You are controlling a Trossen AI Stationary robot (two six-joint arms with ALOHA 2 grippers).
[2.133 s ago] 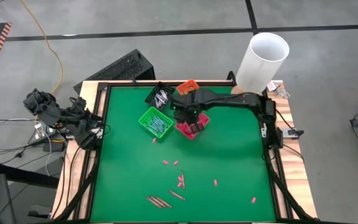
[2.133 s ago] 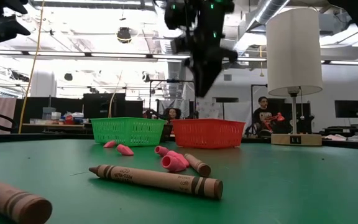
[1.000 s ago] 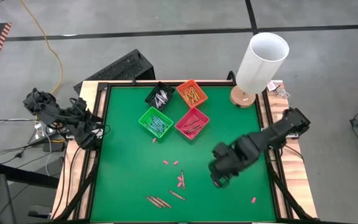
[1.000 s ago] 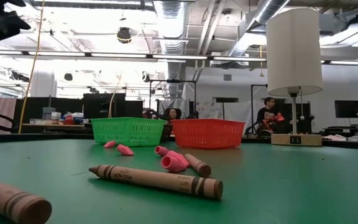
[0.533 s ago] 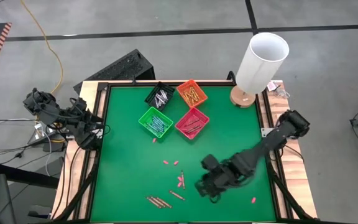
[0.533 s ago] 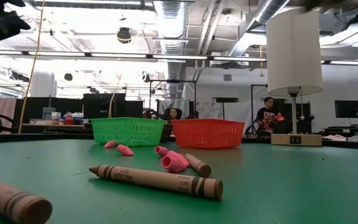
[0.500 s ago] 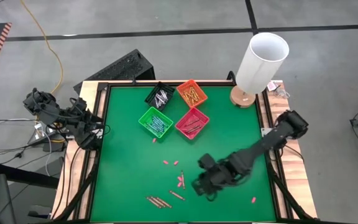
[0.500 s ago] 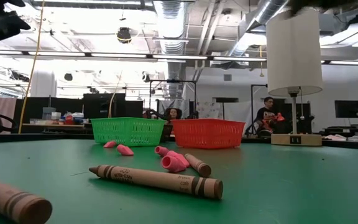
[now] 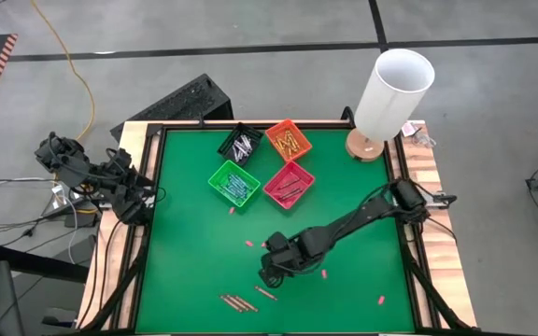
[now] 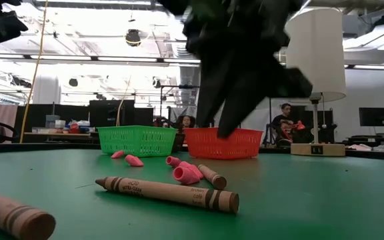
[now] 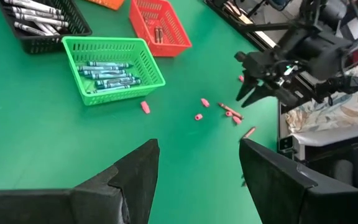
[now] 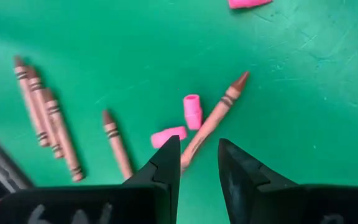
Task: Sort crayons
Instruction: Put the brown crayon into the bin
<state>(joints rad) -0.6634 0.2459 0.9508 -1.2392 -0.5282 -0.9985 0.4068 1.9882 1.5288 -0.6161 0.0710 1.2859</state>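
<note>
1. Over the near middle of the green bench (image 9: 185,243), the right hand (image 9: 267,273) hung low above the loose crayons, its two dark fingers (image 12: 166,163) a little apart and holding nothing.
2. Directly ahead of those fingers lay one brown crayon (image 12: 216,118) on the mat, with two small pink bits (image 12: 192,111) touching or just beside it.
3. Another brown crayon (image 12: 115,143) lay just beside that group, and a cluster of three brown crayons (image 12: 42,115) lay side by side a little farther off, nearer the bench's front edge.
4. More pink bits (image 9: 379,301) were scattered across the near half of the bench.
5. Toward the far edge stood four small bins in a cluster: a green bin (image 9: 219,181) with blue crayons, a red bin (image 9: 299,174) with brown ones, an orange bin (image 9: 294,130) with yellow ones and a black bin (image 9: 229,142) with pale ones.
6. At the far right corner stood a white-shaded lamp (image 9: 392,91).
7. Beyond the left edge, the left hand (image 9: 146,198) waited with its fingers (image 11: 132,177) apart and empty.
</note>
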